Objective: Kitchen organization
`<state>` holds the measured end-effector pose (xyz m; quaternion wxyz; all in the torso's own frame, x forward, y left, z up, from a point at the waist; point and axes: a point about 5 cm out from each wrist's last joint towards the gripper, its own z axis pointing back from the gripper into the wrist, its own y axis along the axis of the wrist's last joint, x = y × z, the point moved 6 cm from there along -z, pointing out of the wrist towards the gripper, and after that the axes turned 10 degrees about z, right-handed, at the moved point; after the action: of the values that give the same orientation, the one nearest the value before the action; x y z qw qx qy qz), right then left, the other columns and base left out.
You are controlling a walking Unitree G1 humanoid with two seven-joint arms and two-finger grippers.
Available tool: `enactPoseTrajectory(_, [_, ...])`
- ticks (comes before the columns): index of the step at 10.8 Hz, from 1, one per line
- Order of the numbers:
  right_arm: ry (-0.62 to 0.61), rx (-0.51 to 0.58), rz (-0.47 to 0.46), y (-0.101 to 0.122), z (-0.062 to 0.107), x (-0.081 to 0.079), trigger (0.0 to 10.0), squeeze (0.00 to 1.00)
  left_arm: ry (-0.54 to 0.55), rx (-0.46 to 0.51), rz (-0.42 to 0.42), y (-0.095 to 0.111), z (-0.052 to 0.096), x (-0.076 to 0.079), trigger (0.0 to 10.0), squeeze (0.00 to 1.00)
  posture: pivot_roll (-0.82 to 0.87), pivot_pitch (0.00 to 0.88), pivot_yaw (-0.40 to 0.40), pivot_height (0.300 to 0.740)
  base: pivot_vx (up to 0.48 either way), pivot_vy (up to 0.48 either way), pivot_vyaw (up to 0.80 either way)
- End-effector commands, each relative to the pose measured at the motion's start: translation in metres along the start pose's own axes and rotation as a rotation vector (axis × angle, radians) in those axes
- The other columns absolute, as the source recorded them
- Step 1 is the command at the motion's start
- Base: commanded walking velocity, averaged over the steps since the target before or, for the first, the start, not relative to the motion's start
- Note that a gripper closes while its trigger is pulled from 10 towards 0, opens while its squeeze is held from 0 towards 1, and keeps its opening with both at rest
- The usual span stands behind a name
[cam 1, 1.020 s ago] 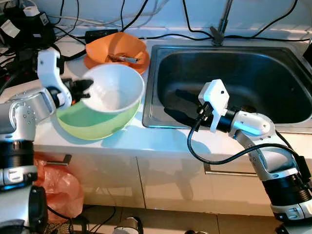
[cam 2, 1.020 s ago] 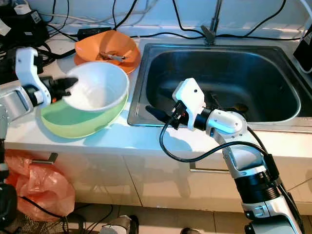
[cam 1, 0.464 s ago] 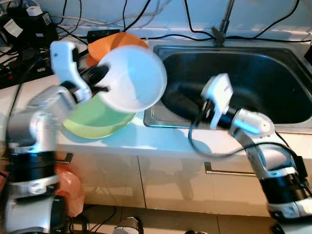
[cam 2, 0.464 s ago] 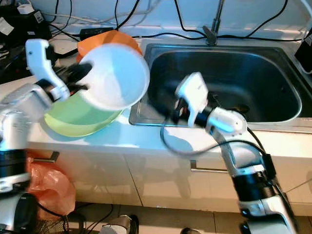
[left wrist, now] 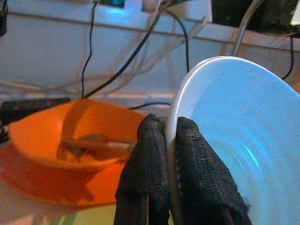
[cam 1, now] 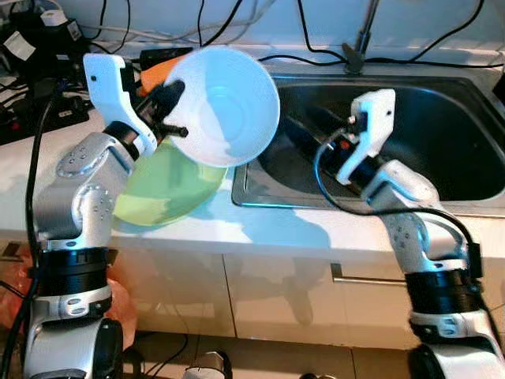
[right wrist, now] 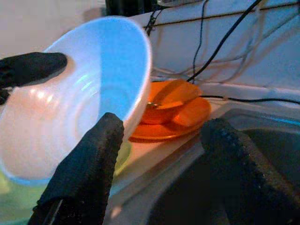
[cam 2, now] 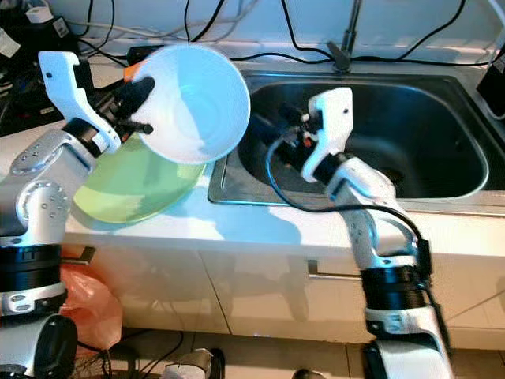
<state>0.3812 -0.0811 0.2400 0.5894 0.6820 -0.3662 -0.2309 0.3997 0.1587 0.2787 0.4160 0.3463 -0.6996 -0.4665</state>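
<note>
White bowl (cam 1: pixel 225 106) held tilted beside the sink (cam 1: pixel 442 134).
Left gripper (left wrist: pixel 169 136) pinches its rim; right gripper (right wrist: pixel 164 140) gapes wide beside it; glossy, empty interior.

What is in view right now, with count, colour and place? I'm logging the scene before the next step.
white bowl: 1, white, lifted and tilted above the counter by the sink's left edge
green bowl: 1, light green, on the counter below it
orange bowl: 1, orange, on an orange plate behind
sink: 1, steel, right
cables: several, black, along the back wall
left gripper: pinching the white bowl's rim
right gripper: open, near the bowl
</note>
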Motion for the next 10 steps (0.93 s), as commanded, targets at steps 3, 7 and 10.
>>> enactPoseTrajectory(3, [-0.008,0.01,-0.045,0.005,-0.005,-0.005,10.0,0.0,-0.07,0.035,-0.016,0.0,-0.007,0.019,0.0,0.0,0.14,0.067,0.079,0.74,0.0,0.0,0.0])
enactPoseTrajectory(7, [-0.015,-0.014,-0.107,-0.001,-0.01,-0.01,3.8,0.0,-0.142,0.067,0.013,-0.006,-0.014,0.043,0.0,0.0,0.14,0.072,0.071,0.74,0.0,0.0,0.0])
enactPoseTrajectory(10, [-0.037,-0.007,-0.147,-0.003,-0.011,-0.01,0.0,0.0,-0.158,0.074,0.026,-0.007,-0.015,0.047,0.0,0.0,0.13,0.069,0.07,0.74,0.0,0.0,0.0])
